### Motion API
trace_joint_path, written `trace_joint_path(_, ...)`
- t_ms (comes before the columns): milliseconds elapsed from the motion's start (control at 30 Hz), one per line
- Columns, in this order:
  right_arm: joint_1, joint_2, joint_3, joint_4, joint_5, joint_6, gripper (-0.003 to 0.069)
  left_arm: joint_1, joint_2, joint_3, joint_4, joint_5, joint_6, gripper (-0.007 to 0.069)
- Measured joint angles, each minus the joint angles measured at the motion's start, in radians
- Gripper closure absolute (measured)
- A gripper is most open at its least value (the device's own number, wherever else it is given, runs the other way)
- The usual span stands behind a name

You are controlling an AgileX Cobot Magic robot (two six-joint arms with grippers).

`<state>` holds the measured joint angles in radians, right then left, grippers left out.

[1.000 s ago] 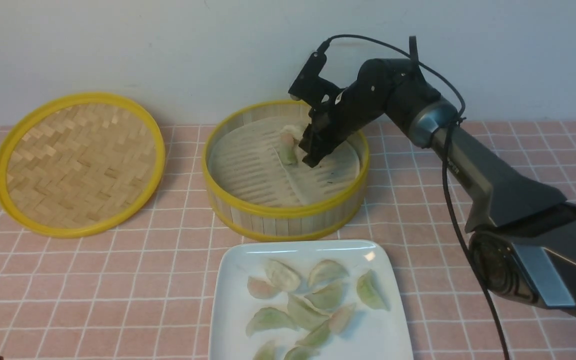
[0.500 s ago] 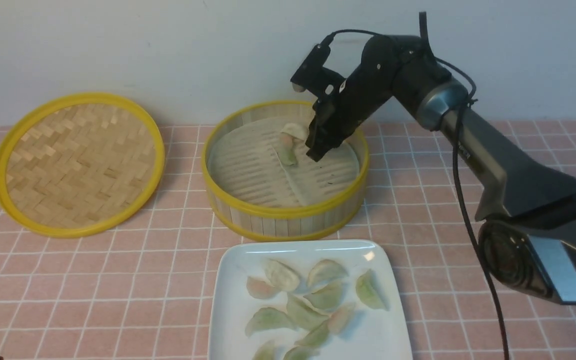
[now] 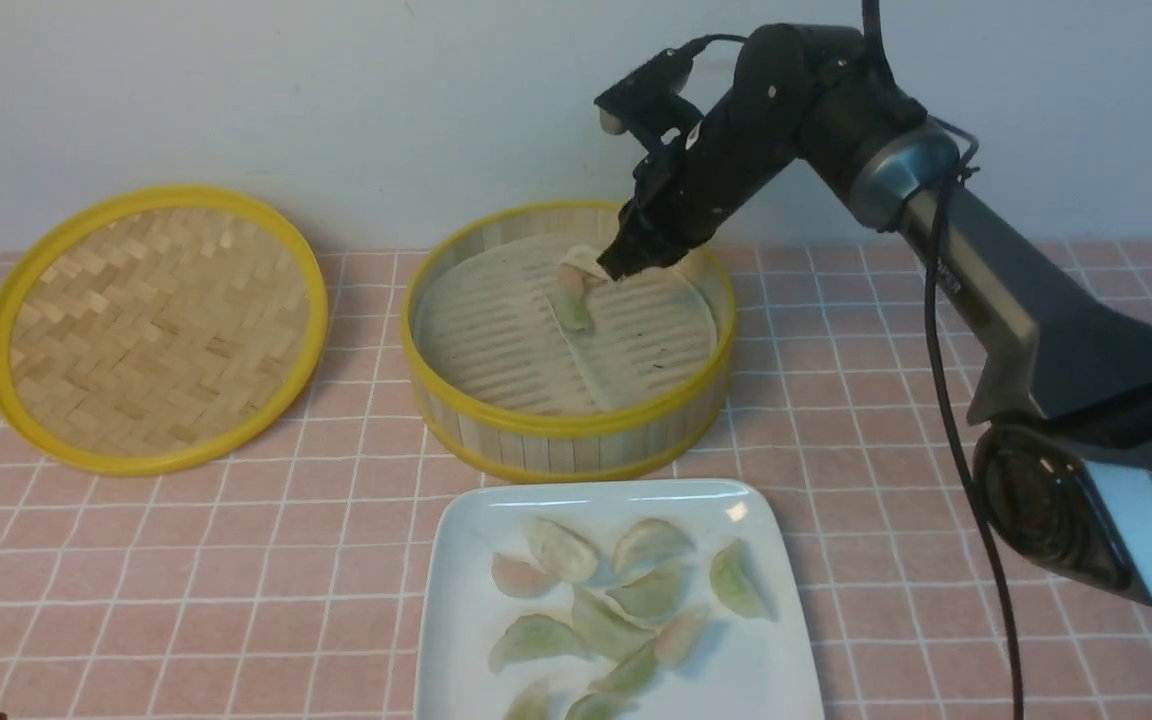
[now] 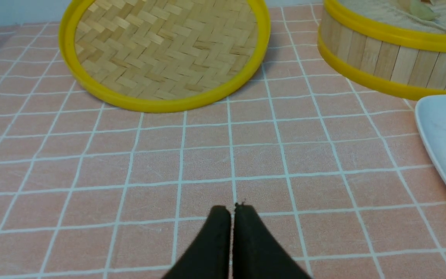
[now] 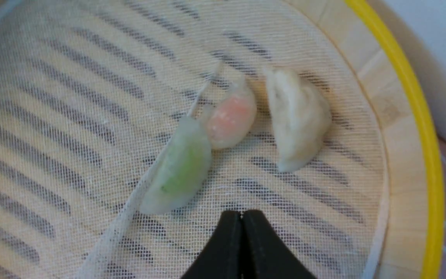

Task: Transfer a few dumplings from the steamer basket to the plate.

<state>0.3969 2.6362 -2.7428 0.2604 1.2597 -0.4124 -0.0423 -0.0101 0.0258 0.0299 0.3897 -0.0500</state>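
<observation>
Our right hand [image 5: 241,214] hangs above the steamer basket [image 3: 576,425], fingers pressed together and holding nothing. Three dumplings [image 5: 230,116] lie on the liner just ahead of it. Since a second ago we have risen empty. More dumplings fill the plate [image 3: 456,560].

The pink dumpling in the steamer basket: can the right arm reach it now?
Probably yes. The right gripper hangs shut and empty just above the pink dumpling, nothing between them; the steamer basket is uncovered. The jaws must open first.
</observation>
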Motion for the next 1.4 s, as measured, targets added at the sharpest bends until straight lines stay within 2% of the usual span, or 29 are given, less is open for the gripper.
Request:
trace_joint_path(100, 0.0, -0.052, 0.022, -0.052, 0.0, 0.127, 0.0673, 0.0, 0.0, 0.0, 0.0, 0.0, 0.0, 0.063)
trace_joint_path(233, 0.0, -0.197, 0.172, -0.098, -0.001, 0.189, 0.0673, 0.0, 0.0, 0.0, 0.0, 0.0, 0.0, 0.063)
trace_joint_path(333, 0.0, -0.412, 0.425, -0.107, -0.005, 0.238, 0.0673, 0.0, 0.0, 0.0, 0.0, 0.0, 0.0, 0.063)
trace_joint_path(367, 0.0, -0.412, 0.443, -0.106, -0.005, 0.242, 0.0673, 0.0, 0.0, 0.0, 0.0, 0.0, 0.0, 0.063)
trace_joint_path(600, 0.0, -0.956, 1.116, -0.036, -0.014, 0.303, 0.0673, 0.0, 0.0, 0.0, 0.0, 0.0, 0.0, 0.063)
trace_joint_path(700, 0.0, -1.187, 1.373, -0.016, -0.123, 0.317, 0.0673, 0.0, 0.0, 0.0, 0.0, 0.0, 0.0, 0.063)
trace_joint_path(767, 0.0, -1.395, 1.577, -0.001, -0.282, 0.329, 0.0673, 0.0, 0.0, 0.0, 0.0, 0.0, 0.0, 0.063)
trace_joint_path(800, 0.0, -1.395, 1.577, -0.001, -0.282, 0.329, 0.0673, 0.0, 0.0, 0.0, 0.0, 0.0, 0.0, 0.063)
trace_joint_path(933, 0.0, -1.803, 1.923, 0.01, -0.605, 0.334, 0.0673, 0.0, 0.0, 0.0, 0.0, 0.0, 0.0, 0.063)
trace_joint_path(1033, 0.0, -1.999, 2.056, 0.018, -0.742, 0.335, 0.0673, 0.0, 0.0, 0.0, 0.0, 0.0, 0.0, 0.063)
trace_joint_path(1400, 0.0, -2.574, 2.383, 0.039, -0.933, 0.388, 0.0671, 0.0, 0.0, 0.0, 0.0, 0.0, 0.0, 0.063)
